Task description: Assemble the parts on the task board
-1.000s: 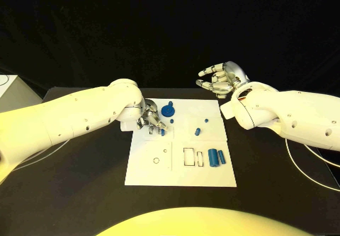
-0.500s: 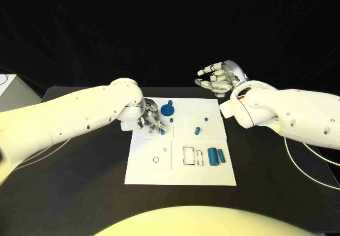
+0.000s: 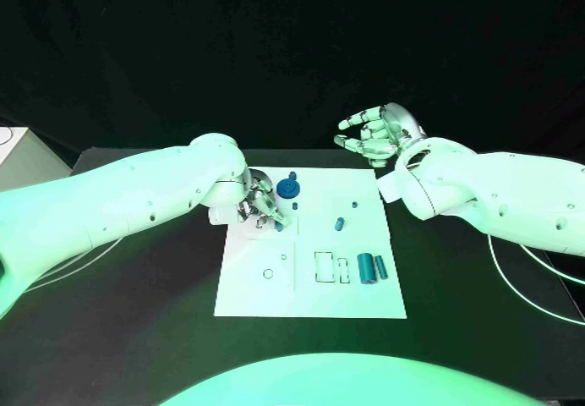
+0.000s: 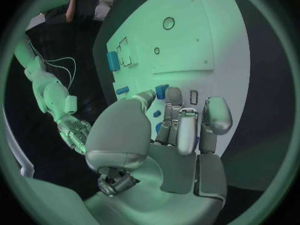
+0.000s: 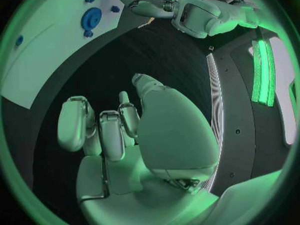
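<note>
Task board [image 3: 311, 292] cylinders [image 3: 366, 269] lengthwise front-to-back

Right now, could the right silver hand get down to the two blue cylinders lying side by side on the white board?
Probably yes. The right hand hovers beyond the white board's far edge holding nothing, and the two blue cylinders lie uncovered on its side; the left hand works elsewhere.

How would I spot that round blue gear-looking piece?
Find the white task board mid-table. Near its far edge, just past the left hand, sits the blue gear. It is the only flat, round part; the other blue parts are small pegs or cylinders.
</note>
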